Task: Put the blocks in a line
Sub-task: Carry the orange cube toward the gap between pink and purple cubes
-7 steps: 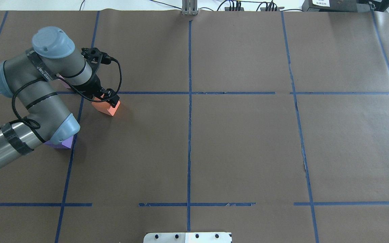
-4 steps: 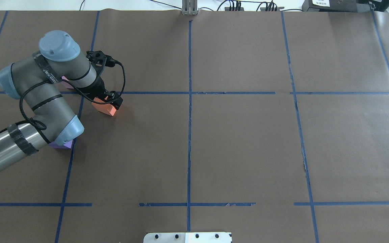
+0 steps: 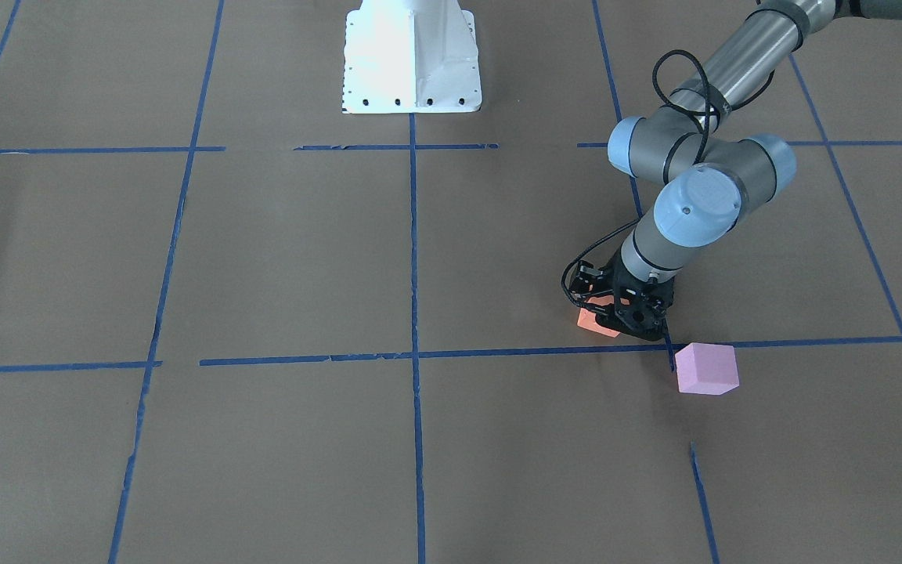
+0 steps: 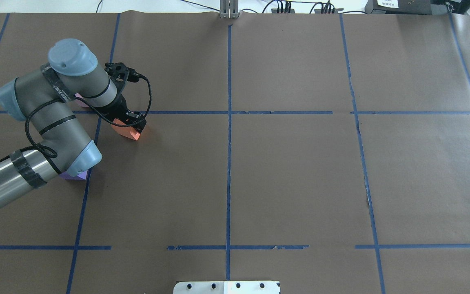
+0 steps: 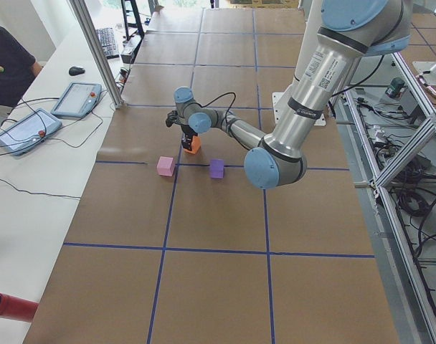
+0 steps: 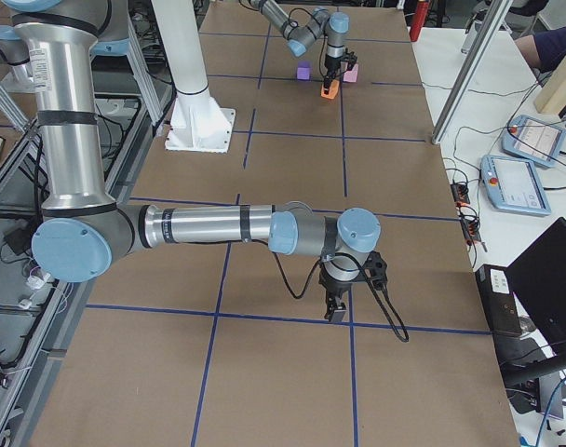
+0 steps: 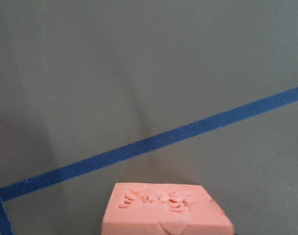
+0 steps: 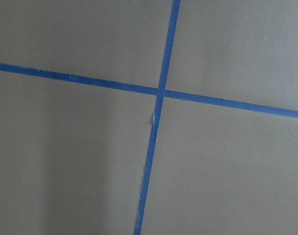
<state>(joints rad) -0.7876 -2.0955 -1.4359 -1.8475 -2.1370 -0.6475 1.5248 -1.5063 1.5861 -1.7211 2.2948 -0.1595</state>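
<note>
Orange block [image 4: 123,131] between fingers of closing left end effector [image 4: 129,123], barely shifted since earlier.

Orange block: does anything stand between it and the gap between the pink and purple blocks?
Nothing visible does. The left end effector sits right over the orange block. In the left side view, only brown paper and a blue tape line lie between it and the gap separating the pink block from the purple block.

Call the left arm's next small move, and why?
Probably carry the orange block, once gripped by the left gripper, sideways into the gap between the pink block and the purple block. In the exterior left view those two sit in a row, and orange lies off that row, beyond the gap.
</note>
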